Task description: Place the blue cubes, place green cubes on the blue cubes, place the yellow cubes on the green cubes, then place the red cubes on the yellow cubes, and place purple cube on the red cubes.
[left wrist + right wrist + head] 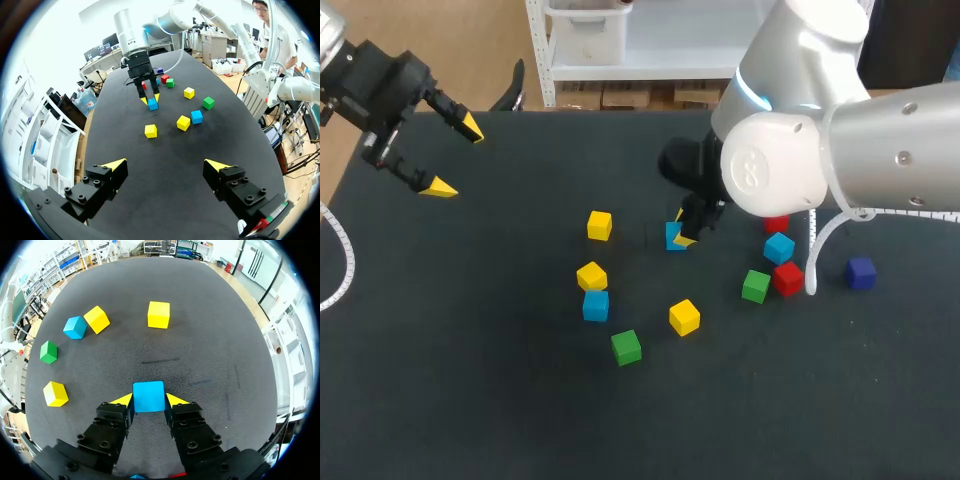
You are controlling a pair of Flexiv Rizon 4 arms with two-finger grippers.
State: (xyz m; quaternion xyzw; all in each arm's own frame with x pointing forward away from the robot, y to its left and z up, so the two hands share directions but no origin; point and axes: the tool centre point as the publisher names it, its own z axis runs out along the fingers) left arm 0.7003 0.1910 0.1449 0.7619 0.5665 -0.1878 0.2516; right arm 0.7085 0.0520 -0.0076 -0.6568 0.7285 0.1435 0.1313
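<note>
A: From overhead, the right claw (682, 232) was down mid-bench, its tips either side of a blue cube (673, 237). The left claw (455, 157) hung over the far left of the bench (470, 400), spread wide and holding nothing.

B: And the other blocks?

A: Scattered! A second blue cube (596, 305) touched a yellow cube (591, 275). A third blue cube (779, 247) sat just beside a red cube (787, 278), with the purple cube (861, 272) off to the right. The right arm's bulky joint covered its wrist, though, so the grip was hard to judge from up there.

B: Left wrist view?

A: The left claw (165, 165) gaped, with nothing between its fingers. Well ahead of it you saw the right claw (150, 100) from the front, pointing straight down onto that blue cube (152, 104). The overhead never gave that angle.

B: Right wrist?

A: That one showed the contact. Both yellow tips lay flat against opposite faces of the blue cube (148, 396), the right claw (149, 401) pinching it squarely. I couldn't tell whether it had cleared the bench.

B: How would it handle?

A: Light, rigid and flat-sided, I'd judge. Take it by two opposite faces, centred, as it was there. Smooth faces might let it twist if it were gripped off-centre, and a blue cube set down crooked would make a poor base for a green cube (48, 351).
</note>
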